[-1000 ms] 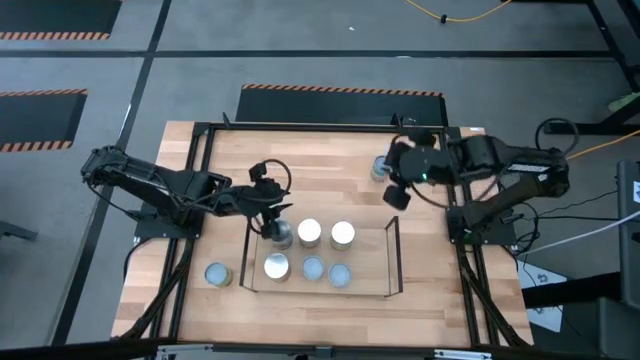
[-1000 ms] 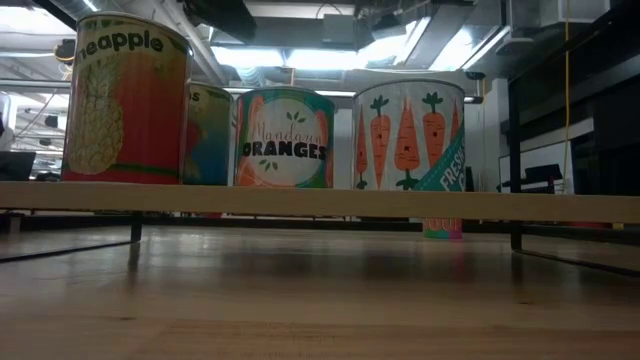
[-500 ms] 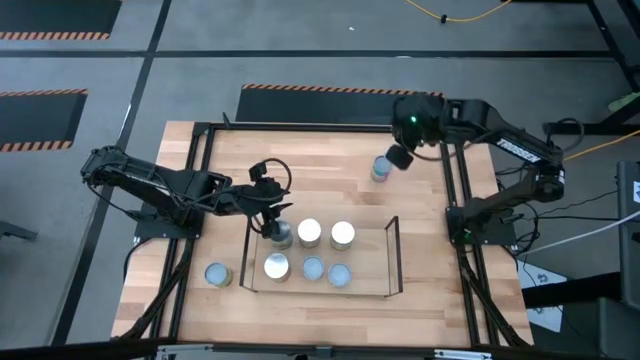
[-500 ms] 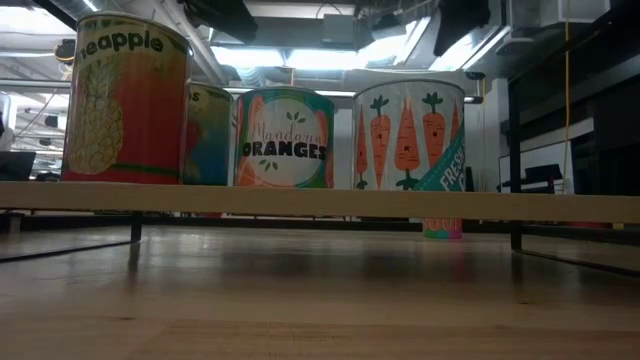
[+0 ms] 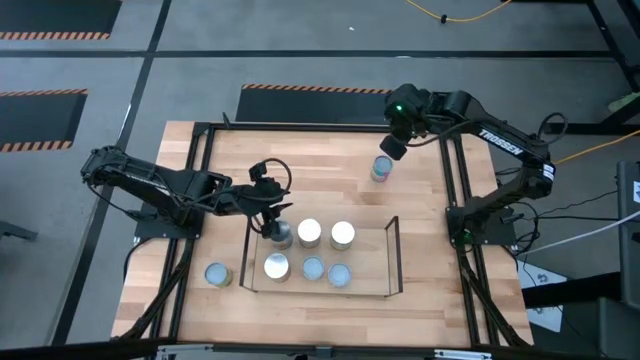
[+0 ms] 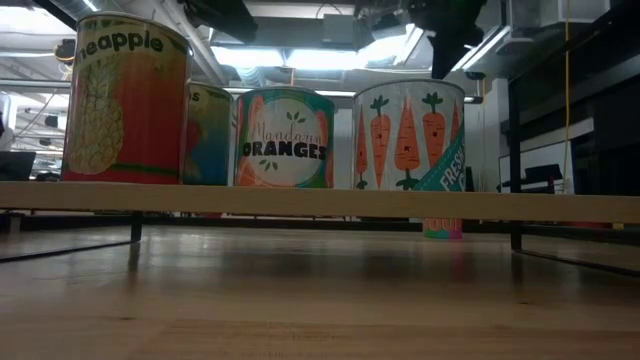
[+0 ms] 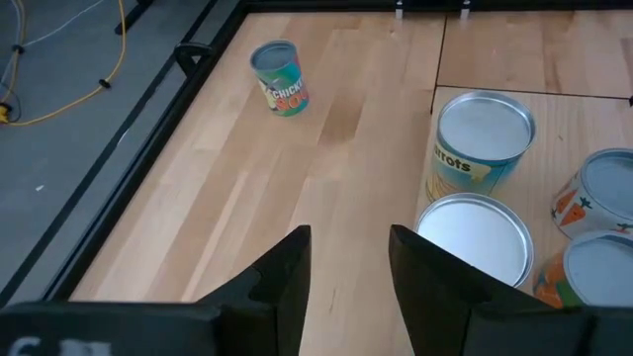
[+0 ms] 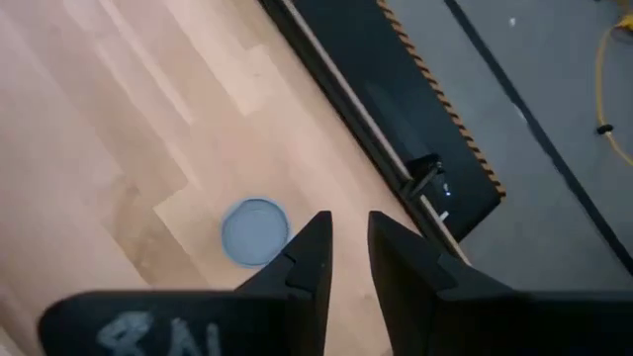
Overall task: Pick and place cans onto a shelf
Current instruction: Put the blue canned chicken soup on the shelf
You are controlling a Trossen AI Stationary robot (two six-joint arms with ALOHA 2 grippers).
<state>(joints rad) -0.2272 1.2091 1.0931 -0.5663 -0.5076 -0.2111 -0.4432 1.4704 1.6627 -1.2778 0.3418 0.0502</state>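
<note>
- So the low light-wood shelf with the thin black wire frame (image 5: pixel 390 262) already has six little round tins on it: three along the back row, three along the front. From table level you can read the labels on some: pineapple (image 6: pixel 124 100), mandarin oranges (image 6: pixel 285 138) and carrots (image 6: pixel 410 135).
- Two tins aren't shelved yet. A pale-blue-topped can (image 5: pixel 381 168) sits on the bare tabletop toward the far right, well clear of the shelf. The other, also a pale-blue-topped can (image 5: pixel 218 274), stands just outside the shelf's left end, near the front edge of the table.
- The right gripper (image 5: pixel 393 147) hangs just beyond the far-right pale-blue can, up in the air. Its wrist camera looks down on the blue lid (image 8: pixel 255 231), which sits a bit off to one side of the fingers rather than between them. The fingers are only a narrow gap apart and there's nothing in them.
- The left gripper (image 5: pixel 271 224) sits over the back-left corner of the shelf, jaws spread with nothing between them; the wrist view shows the two nearest tins beside the fingers, not between them. It looks parked for now.
- My read: this is the approach for the seventh can, right arm's job.
- Next, I think it needs to spread the fingers wider than the tin, line up so the can sits between them, then come down and close. The lineup is the fiddly bit since it's off-centre right now.
</note>
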